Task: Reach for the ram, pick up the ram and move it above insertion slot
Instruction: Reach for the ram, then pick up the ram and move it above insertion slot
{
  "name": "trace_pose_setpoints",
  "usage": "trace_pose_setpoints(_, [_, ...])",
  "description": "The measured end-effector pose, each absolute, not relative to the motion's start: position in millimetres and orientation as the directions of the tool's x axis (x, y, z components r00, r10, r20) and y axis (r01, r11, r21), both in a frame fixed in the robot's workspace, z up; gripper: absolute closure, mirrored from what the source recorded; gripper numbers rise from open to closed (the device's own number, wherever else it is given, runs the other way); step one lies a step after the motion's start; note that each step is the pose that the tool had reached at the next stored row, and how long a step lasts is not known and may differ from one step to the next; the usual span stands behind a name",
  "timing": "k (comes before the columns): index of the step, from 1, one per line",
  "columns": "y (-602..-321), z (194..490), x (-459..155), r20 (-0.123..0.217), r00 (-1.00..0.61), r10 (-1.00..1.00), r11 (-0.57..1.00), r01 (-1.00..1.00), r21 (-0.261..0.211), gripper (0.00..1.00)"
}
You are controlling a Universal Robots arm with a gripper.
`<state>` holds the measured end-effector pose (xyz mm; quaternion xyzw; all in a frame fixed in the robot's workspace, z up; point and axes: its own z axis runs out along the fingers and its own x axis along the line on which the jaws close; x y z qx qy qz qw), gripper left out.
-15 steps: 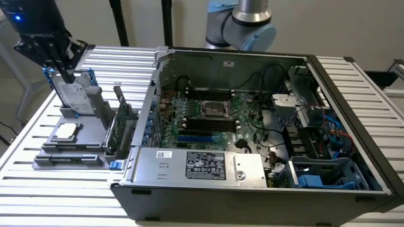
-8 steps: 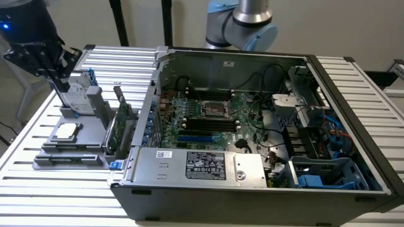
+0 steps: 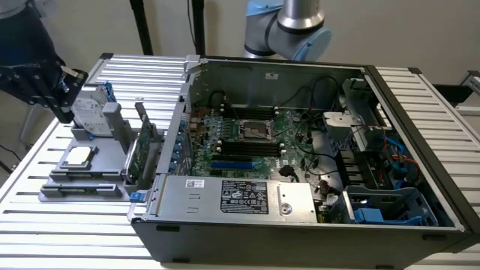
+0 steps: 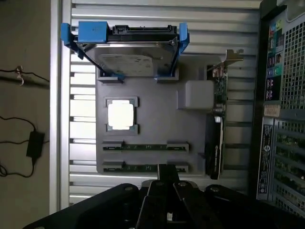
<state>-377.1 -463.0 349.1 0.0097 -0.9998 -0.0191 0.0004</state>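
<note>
Slatted table [image 3: 45,225] carries tray [image 4: 152,119] beside open case [image 3: 262,247]. Motherboard [image 3: 289,126] is seen from exterior view. From wrist view, two ram sticks [image 4: 145,168] are seen slotted in tray, untouched, with gripper [image 4: 167,172] pinched shut, clear of them.

Leaving open air straight above the two ram sticks [image 4: 145,147] lying in slots at one end of the grey fixture tray [image 4: 157,121], with the flat CPU [image 4: 120,115] just beside them. Hemming in one side of the tray with the upright expansion card [image 4: 215,143] and, just beyond it, the computer case [image 4: 281,119] wall. Crowding the tray's opposite end with the hard drive [image 4: 131,59] propped up in its blue caddy [image 4: 90,32].
</note>
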Motion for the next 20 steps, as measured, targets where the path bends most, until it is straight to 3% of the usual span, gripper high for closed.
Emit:
trace_pose_setpoints(6, [-482.1,349.2,-383.1,0.001,-1.0,-0.019,0.999,-0.019,0.038,0.89])
trace_pose_setpoints(20, [-486.9,349.1,-392.4,0.001,-1.0,-0.022,0.999,-0.022,0.037,0.89])
